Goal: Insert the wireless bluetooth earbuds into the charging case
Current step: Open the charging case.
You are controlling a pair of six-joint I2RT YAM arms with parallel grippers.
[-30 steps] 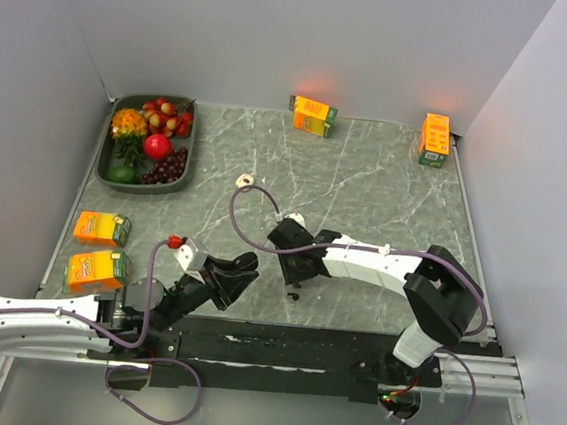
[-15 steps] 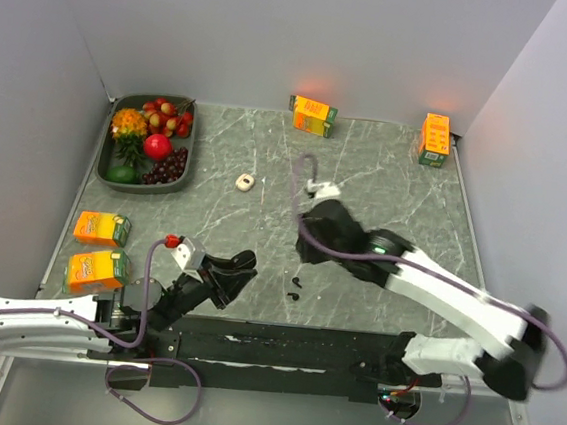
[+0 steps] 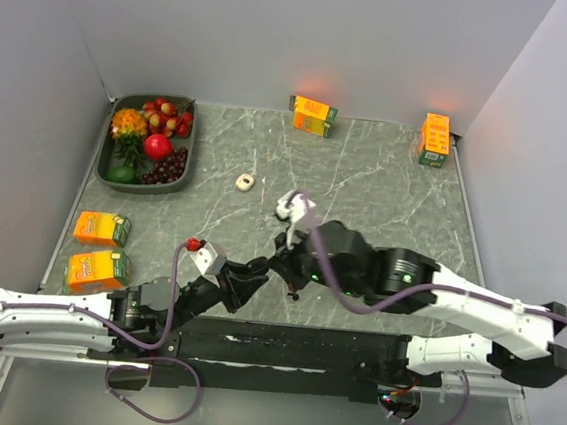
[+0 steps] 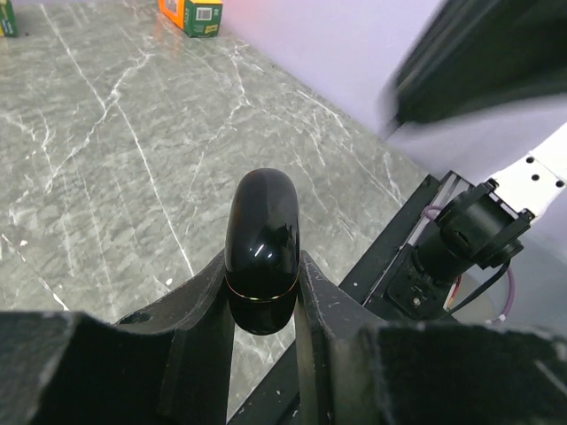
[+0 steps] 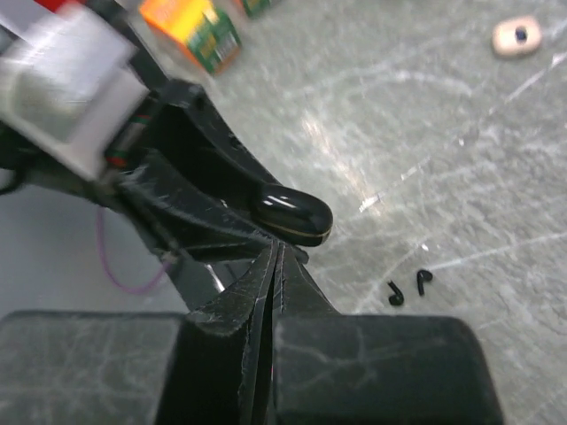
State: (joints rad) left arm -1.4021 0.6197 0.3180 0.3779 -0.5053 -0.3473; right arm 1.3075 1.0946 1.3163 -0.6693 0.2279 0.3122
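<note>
A: Glossy black charging case at the centre of the left wrist view; the left gripper clamps it between both fingers.
B: Right gripper is pressed fully together, holding nothing; two tiny black earbuds lie lower right on the marble table.

No legible text anywhere. Orange cartons at top centre, upper right and lower left carry printing (too small and blurred to read); wrist views show nothing sharper.
</note>
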